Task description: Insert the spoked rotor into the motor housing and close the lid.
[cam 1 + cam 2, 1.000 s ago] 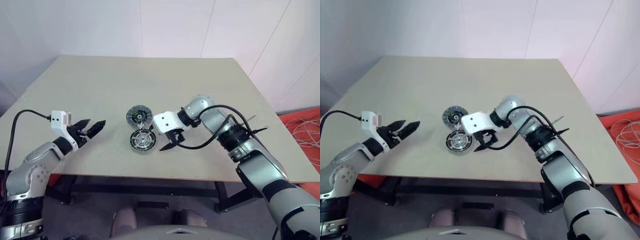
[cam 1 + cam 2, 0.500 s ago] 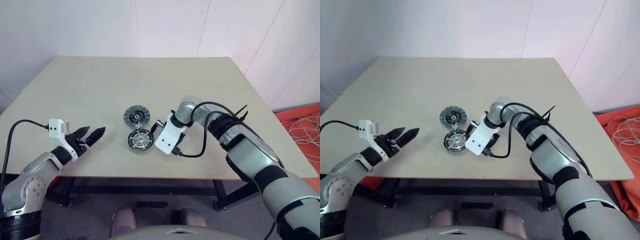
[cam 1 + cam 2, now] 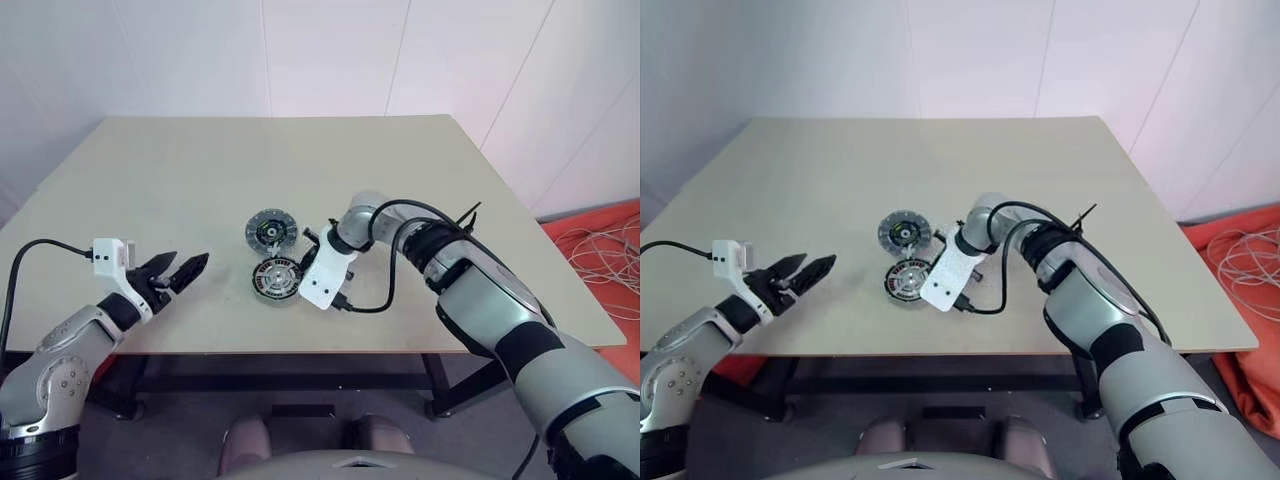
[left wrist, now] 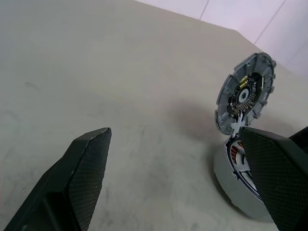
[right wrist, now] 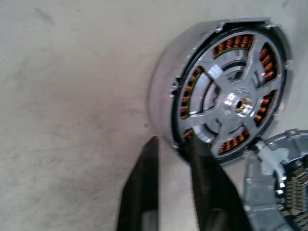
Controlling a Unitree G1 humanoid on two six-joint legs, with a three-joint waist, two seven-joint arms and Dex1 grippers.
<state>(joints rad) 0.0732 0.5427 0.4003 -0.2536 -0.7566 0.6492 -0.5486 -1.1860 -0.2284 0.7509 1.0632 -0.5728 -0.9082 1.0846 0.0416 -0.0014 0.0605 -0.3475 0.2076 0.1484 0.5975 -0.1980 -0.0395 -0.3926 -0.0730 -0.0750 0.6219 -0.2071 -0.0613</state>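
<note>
The motor housing lies near the table's front edge. The spoked rotor sits inside it, with copper windings showing between its pale spokes. The lid stands tilted just behind the housing, its dark centre facing up. My right gripper points steeply down at the housing's right side. Its fingers are closed narrowly across the housing's rim, one outside the wall and one over the rotor's edge. My left gripper hovers open well to the left of both parts, with nothing in it.
The beige table carries just these parts. A black cable loops from my right wrist over the table near its front edge. Orange cloth and loose wires lie on the floor to the right.
My right wrist rolled and tipped downward over the housing, and its fingers closed from wide open onto the rim. The left gripper stayed open and hardly moved.
</note>
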